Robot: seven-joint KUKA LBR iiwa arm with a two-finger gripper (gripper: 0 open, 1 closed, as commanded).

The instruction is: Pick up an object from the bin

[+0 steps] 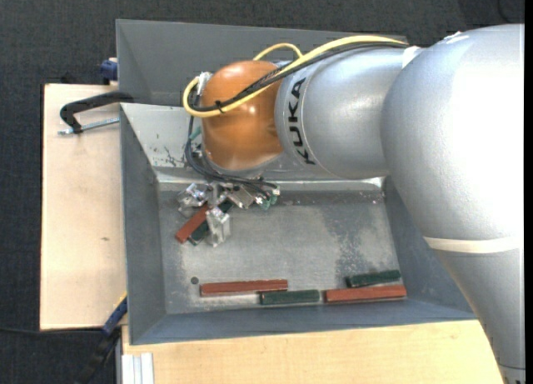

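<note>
Four red and green bars [243,287] along lower wall of bin [137,207]; red block [191,226] at jaws, grip state unreadable.

I am looking down into a grey metal bin [141,232], and its scuffed floor is carrying a few small sticks. Along the near wall a long red-brown stick [243,287] is lying flat. A dark green stick [289,296] is sitting just beside its right end, followed by a red stick [365,293] with a second green stick [373,278] lying just above it. Toward the far left corner a short red stick [190,226] is lying tilted.
</note>
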